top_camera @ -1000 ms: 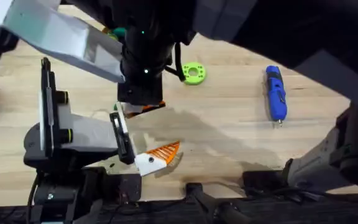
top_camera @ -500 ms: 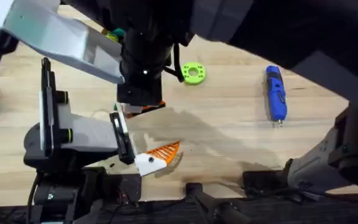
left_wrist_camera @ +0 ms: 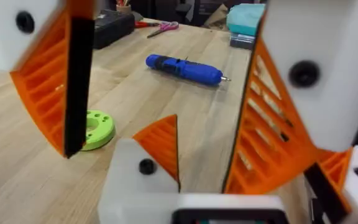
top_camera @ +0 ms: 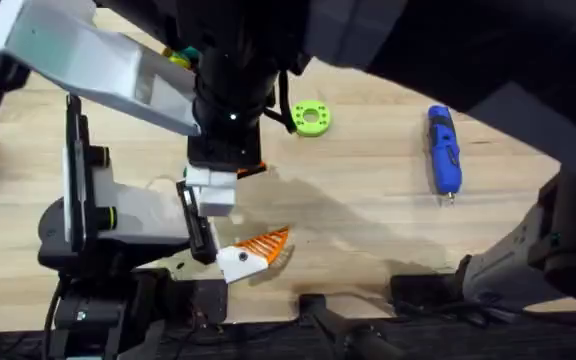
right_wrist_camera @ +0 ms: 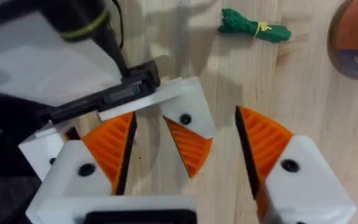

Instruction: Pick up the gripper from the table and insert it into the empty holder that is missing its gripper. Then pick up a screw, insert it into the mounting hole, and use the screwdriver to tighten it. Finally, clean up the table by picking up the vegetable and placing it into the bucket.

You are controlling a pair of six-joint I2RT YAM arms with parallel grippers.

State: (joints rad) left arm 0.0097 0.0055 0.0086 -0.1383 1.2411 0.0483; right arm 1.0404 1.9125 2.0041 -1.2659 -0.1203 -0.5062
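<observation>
Checked in remotely. The left gripper [left_wrist_camera: 157,134] was spread wide with nothing clamped, and so was the right gripper [right_wrist_camera: 185,115]. The right arm had reached across the middle, so the two were meshed: each had one of the other's orange fingers sitting in its gap, apart from its own pads. I couldn't tell which bracket was the holder, since all the ones I saw carried orange. The screwdriver [top_camera: 443,150] lay flat on the table [top_camera: 368,190] well off to the right, with a green ring [top_camera: 311,118] between it and the arms. On the right wrist cam, the vegetable [right_wrist_camera: 253,28] lay near the bucket [right_wrist_camera: 356,37], not in it.
</observation>
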